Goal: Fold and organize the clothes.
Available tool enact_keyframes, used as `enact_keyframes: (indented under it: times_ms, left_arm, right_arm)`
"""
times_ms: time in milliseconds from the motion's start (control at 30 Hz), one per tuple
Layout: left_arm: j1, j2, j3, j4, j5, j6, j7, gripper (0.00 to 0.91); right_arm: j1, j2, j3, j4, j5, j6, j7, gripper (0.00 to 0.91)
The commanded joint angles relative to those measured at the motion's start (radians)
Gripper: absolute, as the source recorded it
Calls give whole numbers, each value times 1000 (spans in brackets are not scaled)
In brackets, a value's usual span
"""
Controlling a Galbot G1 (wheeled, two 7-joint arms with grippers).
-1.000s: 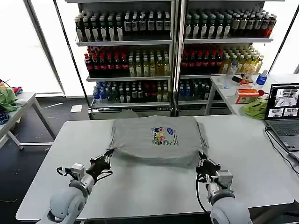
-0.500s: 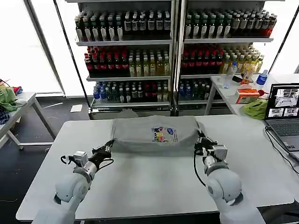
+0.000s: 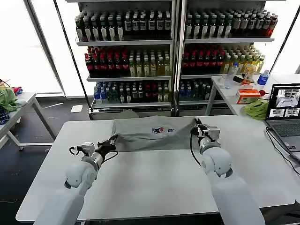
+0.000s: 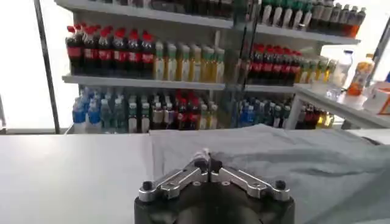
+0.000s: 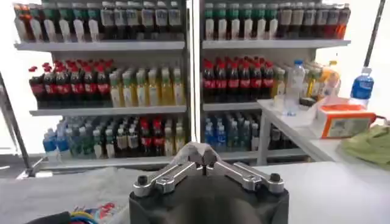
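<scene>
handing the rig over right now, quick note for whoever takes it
Left gripper: shut on the grey T-shirt at its near-left corner.
Right gripper: shut on the shirt's right edge, raised near the far side.
The shirt lies across the far half of the white table, near hem carried over toward the far edge, chest print partly showing.
Done: fold nearly laid over.
Left: set the hem down, release, finish folding.

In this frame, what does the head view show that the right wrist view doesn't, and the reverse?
Head view alone: the whole table, the left gripper pinching one end of the grey T-shirt, a laptop.

Right wrist view alone: the right gripper close up, fingers shut on a bunched fold of grey cloth.

Both: the T-shirt's chest print, the drink shelves, the orange box.
</scene>
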Motion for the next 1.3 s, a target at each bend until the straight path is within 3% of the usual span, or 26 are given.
enact_keyframes:
  times_ms: [33,67,100,133,167,200,367,533,667,1300]
  left_arm:
    - [-66,-4,42,89,-7,6,-3,0]
    - [-69,-4,43,92,-9,6,-4,10]
    - [-71,-3,43,98,-9,5,-5,343]
    - [-74,-2,42,101,-9,5,-9,695]
    - [-75,-1,42,104,-9,5,-11,836]
    - [-76,1,42,105,-8,5,-15,907]
    - [-82,5,43,101,-8,9,-23,907]
    - [-86,6,39,99,-16,30,-37,907]
    - [-79,10,36,90,-18,42,-44,907]
    - [44,58,1,-60,-2,77,-55,907]
  right_arm:
    - [47,28,-6,-113,0,1,1,0]
    - [49,33,-4,-119,0,1,3,131]
    - [55,41,-2,-140,0,2,8,433]
    - [55,41,-2,-140,0,2,8,907]
    - [68,52,1,-163,0,3,16,907]
    - [78,60,2,-179,1,5,19,907]
    - [124,94,-7,-225,2,24,34,907]
    - [194,174,7,-310,8,38,88,907]
    - [201,180,0,-322,11,31,109,907]
    - [-78,31,18,41,24,0,130,907]
